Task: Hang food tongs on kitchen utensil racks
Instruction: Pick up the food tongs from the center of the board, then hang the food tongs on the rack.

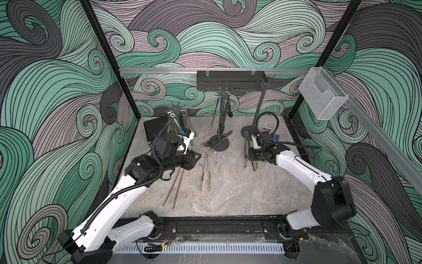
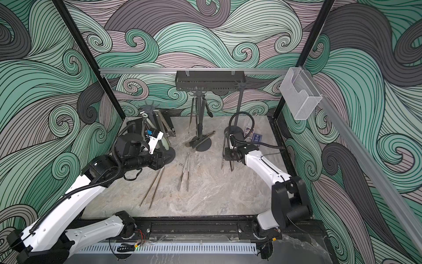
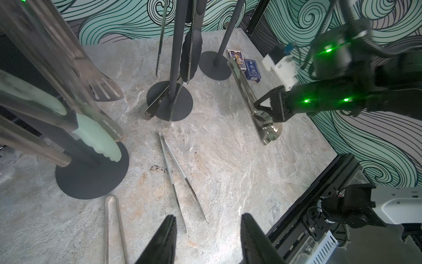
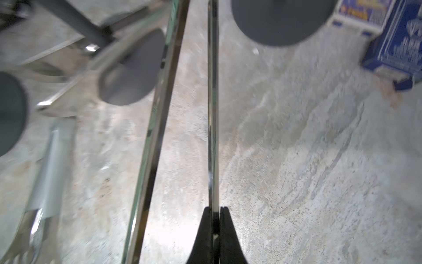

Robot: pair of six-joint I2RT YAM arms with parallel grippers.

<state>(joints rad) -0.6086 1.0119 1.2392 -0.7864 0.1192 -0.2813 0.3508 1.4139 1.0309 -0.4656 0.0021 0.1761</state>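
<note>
**Top views:** right gripper [image 1: 251, 157] is just in front of the right rack [image 1: 262, 107] foot, clamped on the steel tongs [image 1: 246, 162]. These run front to back under the wrist, tips toward the front. Left gripper [image 2: 159, 163] hovers beside the left rack [image 2: 149, 109] foot. Can't read its jaws from up here. Middle rack [image 1: 222, 114] carries hanging pairs, including the black-tipped tongs [image 1: 229, 107], and one more pair [image 1: 220, 139] lies across its disc foot. Two pairs lie flat on the table [image 1: 228, 196]: slim steel tongs [image 1: 205, 171] near centre, and long bronze-toned tongs [image 1: 173, 192] to their left, far end under the left arm.

**Left wrist:** left gripper [image 3: 209, 240] is part open with nothing between the fingers [image 3: 167, 240], above bare table. The slim steel tongs [image 3: 180, 178] lie just beyond them. Green-tipped tongs [image 3: 98, 134] hang on the left rack close to the lens, next to a slotted steel pair [image 3: 102, 89]. Across the table the right gripper [image 3: 265, 112] pinches the steel tongs [image 3: 244, 89], which sit tilted. Can't tell if their tips touch the table. Card boxes [image 3: 250, 68] sit beside the right rack foot.

**Right wrist:** blurred. Right gripper [image 4: 214, 217] pads are closed tight on one arm of the steel tongs [image 4: 213, 114], and the other arm splays free alongside. Right rack foot [image 4: 280, 20] is just ahead.
</note>
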